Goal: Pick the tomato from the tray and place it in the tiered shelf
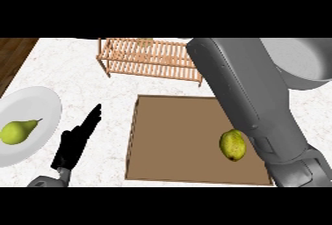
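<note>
A yellow-green oval fruit [232, 145] lies on the right side of the brown tray [175, 136]; I see no red tomato. The wooden tiered shelf [150, 59] stands behind the tray at the back of the counter. On its far edge is a small roundish shape that I cannot identify. My right forearm [253, 101] crosses the tray's right edge, right beside the fruit, and its hand does not show. My left hand [73, 147] rests open left of the tray, fingers straight and pointing away.
A white plate [39, 110] with a green pear [17, 131] sits at the left edge. A grey rounded shape [304, 61] fills the back right corner. A dark wooden floor [13, 57] shows beyond the counter at the back left.
</note>
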### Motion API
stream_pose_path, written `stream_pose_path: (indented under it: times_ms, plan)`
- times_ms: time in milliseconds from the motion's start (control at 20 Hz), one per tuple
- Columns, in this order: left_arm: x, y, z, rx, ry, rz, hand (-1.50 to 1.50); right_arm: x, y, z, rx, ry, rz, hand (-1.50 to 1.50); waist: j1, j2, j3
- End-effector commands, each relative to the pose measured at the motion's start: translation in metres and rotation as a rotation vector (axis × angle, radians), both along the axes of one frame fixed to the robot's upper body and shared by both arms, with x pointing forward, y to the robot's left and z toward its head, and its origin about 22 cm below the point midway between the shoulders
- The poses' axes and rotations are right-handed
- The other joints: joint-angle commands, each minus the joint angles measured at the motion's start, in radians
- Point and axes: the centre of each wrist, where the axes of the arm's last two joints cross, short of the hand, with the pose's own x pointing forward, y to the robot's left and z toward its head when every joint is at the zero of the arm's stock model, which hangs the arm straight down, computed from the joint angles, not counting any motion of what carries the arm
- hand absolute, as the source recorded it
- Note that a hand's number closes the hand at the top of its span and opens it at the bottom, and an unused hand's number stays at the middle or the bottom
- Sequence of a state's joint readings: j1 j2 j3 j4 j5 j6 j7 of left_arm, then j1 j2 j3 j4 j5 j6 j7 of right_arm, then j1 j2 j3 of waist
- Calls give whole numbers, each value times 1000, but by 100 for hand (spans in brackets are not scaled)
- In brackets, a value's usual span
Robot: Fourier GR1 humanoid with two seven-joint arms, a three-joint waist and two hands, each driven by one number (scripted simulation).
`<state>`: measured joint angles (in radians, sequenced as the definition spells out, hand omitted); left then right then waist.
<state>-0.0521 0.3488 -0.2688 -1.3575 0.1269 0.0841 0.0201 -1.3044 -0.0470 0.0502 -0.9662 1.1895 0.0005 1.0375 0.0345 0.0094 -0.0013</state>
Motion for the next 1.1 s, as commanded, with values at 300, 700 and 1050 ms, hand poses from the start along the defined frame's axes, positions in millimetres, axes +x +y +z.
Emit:
stream_pose_path:
  times_ms: [300,700,1050]
  plan:
    - [12,-16,14,2,-31,-33,0,49,-12,-45,42,110,-15,150,29,15,0]
    - [16,-24,11,-8,-20,-62,0,53,-17,-57,476,96,52,150,53,29,4]
    - [18,-20,15,-1,-39,-74,0,58,-39,-46,885,-81,96,-150,67,25,4]
